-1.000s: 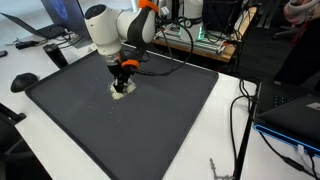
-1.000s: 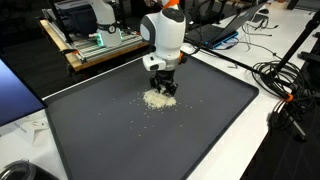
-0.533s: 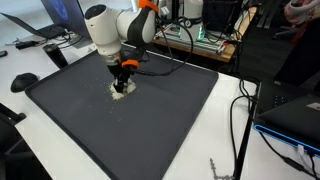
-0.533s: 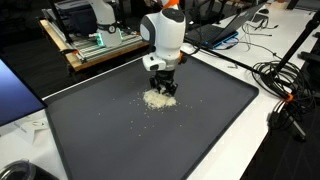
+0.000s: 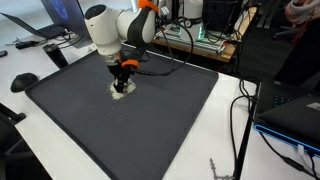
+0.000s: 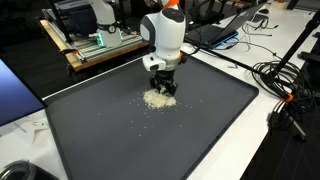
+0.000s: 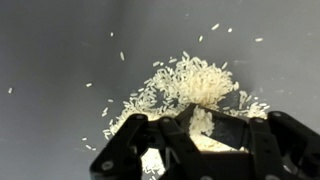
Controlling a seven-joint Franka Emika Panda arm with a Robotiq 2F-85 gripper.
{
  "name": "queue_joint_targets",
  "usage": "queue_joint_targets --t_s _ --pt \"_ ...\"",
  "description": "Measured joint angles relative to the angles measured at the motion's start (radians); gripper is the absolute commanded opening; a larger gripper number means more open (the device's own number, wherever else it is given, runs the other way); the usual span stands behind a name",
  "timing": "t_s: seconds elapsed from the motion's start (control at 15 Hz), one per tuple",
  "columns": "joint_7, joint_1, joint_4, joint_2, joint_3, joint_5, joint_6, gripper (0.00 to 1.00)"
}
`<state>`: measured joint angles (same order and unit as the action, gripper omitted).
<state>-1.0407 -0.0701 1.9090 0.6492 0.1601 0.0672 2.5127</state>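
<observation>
A heap of white rice [image 7: 195,85] lies on the dark grey mat [image 7: 50,60], with loose grains scattered around it. In the wrist view my gripper [image 7: 203,150] comes in from the bottom, shut in the rice. Its black fingertips rest in the heap and carry some grains. In both exterior views the gripper [image 5: 123,82] [image 6: 163,87] points straight down onto the rice [image 5: 120,89] [image 6: 156,98], low over the mat [image 5: 150,125] [image 6: 150,140].
The mat lies on a white table. Loose cables [image 6: 285,85] run beside one edge of the mat and a wooden rack with electronics [image 6: 95,45] stands behind it. A laptop [image 5: 292,115] and a black mouse [image 5: 24,81] lie off the mat.
</observation>
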Motion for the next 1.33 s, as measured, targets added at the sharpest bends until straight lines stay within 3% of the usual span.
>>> queue_joint_targets --t_s 0.07,0.87,1.33 --pt "0.001 0.0 0.0 0.0 0.0 0.0 0.0 0.21" --pt "0.06 -0.002 0.005 -0.061 0.017 -0.024 -0.053 0.99" --pt "0.082 -0.024 0.002 -0.164 0.021 -0.131 -0.171 1.0"
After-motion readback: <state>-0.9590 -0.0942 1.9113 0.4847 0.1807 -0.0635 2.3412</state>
